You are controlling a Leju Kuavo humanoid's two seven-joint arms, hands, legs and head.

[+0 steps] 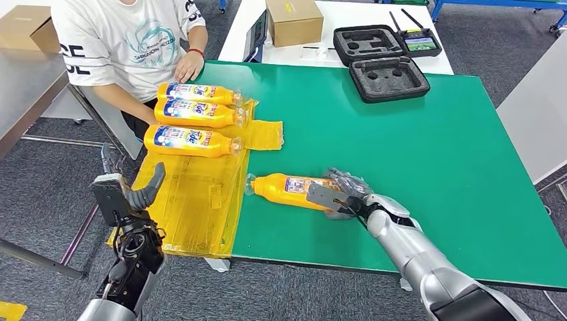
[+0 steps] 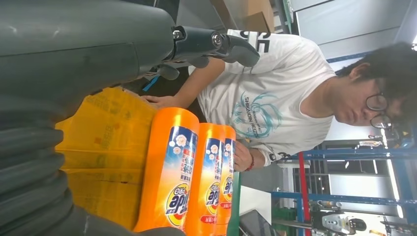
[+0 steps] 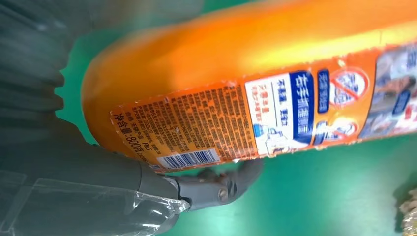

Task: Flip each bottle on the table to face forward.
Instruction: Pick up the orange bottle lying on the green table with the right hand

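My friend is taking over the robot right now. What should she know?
Right hand grips the fourth bottle, lying on the green table; the wrist view shows its back label with the barcode, so it isn't flipped yet.
Left hand is open, raised beside the yellow sheet.
Three bottles lie in a row on that sheet, front labels up, near a person's hand.
Left: turn the fourth bottle.

Green table (image 1: 434,147) open right of lone bottle (image 1: 287,188); three bottles (image 1: 194,114), person (image 1: 127,40) crowd left
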